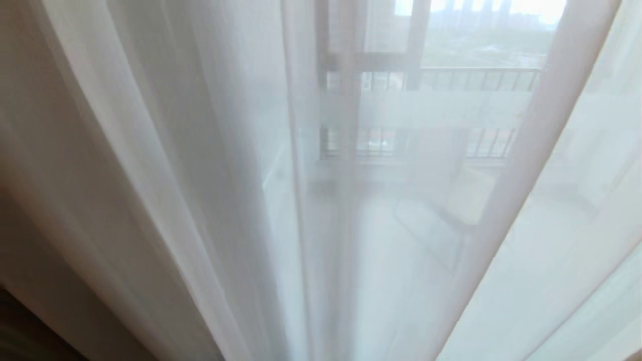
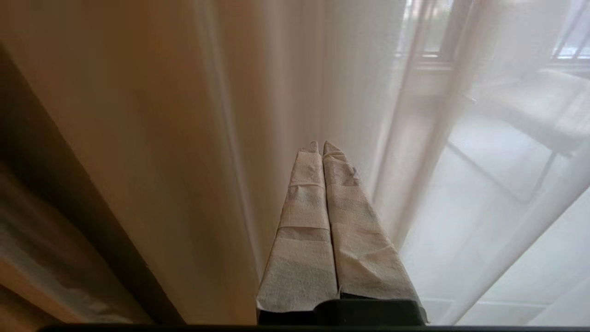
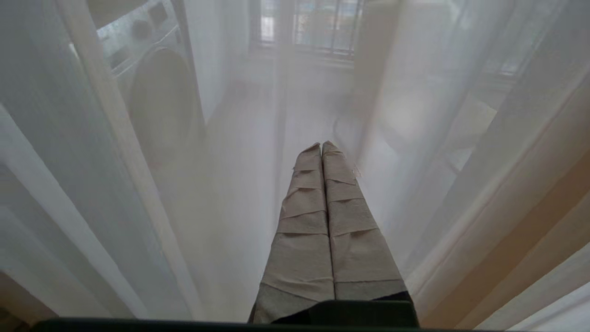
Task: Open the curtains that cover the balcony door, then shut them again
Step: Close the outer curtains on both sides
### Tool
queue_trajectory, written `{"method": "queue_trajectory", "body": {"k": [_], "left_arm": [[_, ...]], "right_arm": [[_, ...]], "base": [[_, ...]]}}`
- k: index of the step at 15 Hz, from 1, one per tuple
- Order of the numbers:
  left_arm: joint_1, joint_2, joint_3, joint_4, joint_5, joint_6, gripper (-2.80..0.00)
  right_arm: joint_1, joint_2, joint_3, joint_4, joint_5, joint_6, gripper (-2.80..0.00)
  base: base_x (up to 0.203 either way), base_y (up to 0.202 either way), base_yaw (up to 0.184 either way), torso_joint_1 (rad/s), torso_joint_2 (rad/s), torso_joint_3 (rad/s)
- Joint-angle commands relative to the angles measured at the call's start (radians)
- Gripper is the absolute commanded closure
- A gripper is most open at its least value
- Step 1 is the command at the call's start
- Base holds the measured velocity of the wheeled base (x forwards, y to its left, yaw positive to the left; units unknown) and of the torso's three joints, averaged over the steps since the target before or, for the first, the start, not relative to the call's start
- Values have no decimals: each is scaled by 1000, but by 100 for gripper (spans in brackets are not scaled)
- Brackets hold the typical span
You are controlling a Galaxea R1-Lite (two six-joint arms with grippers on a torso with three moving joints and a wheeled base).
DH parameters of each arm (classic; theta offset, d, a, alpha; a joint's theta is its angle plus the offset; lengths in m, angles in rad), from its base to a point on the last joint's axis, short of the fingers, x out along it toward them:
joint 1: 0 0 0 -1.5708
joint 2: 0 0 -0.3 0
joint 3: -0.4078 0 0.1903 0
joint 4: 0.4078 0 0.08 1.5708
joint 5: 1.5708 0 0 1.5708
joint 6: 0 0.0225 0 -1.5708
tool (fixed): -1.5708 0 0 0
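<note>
- Hanging across the whole head view, the curtains (image 1: 210, 165) are drawn shut: the thin white sheer fills most of the picture in long pleats, and a fold of the thicker cream-beige cloth (image 1: 45, 190) falls down the robot's left.
- Behind the sheer, the balcony door (image 1: 416, 55) shows only as dim dark frame bars with a pale frosted band (image 1: 426, 110) across it (any lettering on it cannot be made out), and a railing (image 1: 476, 80) beyond.
- Neither arm appears in the head view.
- The left gripper (image 2: 321, 146) points at the folds where the beige cloth meets the sheer; its two tape-wrapped fingers (image 2: 304, 221) are pressed together with nothing between them, and whether the tips touch the cloth cannot be told.
- The right gripper (image 3: 321, 146) faces the sheer, its wrapped fingers (image 3: 350, 226) likewise closed flat against each other and empty.
- Through the sheer in the right wrist view, a washing machine (image 3: 152, 92) with a round door stands on the balcony, and a pale tiled floor (image 3: 258, 120) runs toward a barred window (image 3: 313, 23).
</note>
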Motion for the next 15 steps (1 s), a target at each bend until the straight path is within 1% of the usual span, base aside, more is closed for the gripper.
{"method": "queue_trajectory", "body": {"k": [1, 3, 12, 13, 15], "left_arm": [[1, 0, 0, 0, 0, 0, 0], [1, 0, 0, 0, 0, -5, 0], [1, -1, 0, -2, 1, -12, 0], [1, -1, -18, 0, 0, -11, 0], [1, 19, -93, 14, -3, -8, 0]], "right_arm": [[0, 0, 0, -1, 0, -1, 0], [1, 0, 0, 0, 0, -1, 0], [1, 0, 0, 0, 0, -1, 0], [1, 0, 0, 0, 0, -1, 0], [0, 0, 0, -1, 0, -1, 0]], "base": [[0, 184, 7, 1, -2, 2], [0, 92, 5, 5, 3, 2], [0, 0, 0, 0, 0, 0], [0, 0, 0, 0, 0, 0], [0, 0, 0, 0, 0, 0]]}}
